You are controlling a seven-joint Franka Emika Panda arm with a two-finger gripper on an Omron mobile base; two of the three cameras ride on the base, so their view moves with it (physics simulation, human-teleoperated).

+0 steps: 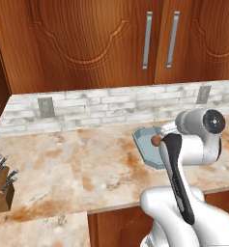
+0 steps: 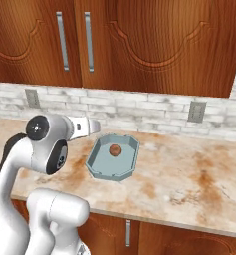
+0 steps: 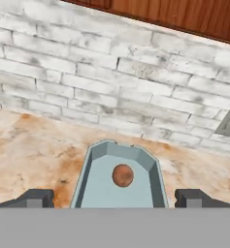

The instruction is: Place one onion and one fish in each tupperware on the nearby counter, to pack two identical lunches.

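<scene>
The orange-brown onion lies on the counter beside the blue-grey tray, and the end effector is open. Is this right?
Not quite. The orange-brown onion lies inside the blue-grey tray, not beside it on the counter; the right base view shows this. The end effector is indeed open.

1 onion [image 2: 115, 149] in tupperware [image 2: 98, 166] on counter [image 2: 189, 184], wall behind.

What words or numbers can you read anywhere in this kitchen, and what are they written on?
None: no words, numbers or signs can be read here.
The blue-grey tray is plain, holding an orange-brown onion.
The wall outlets and cabinet doors carry no labels.
The knife block on the counter bears no brand.
</scene>
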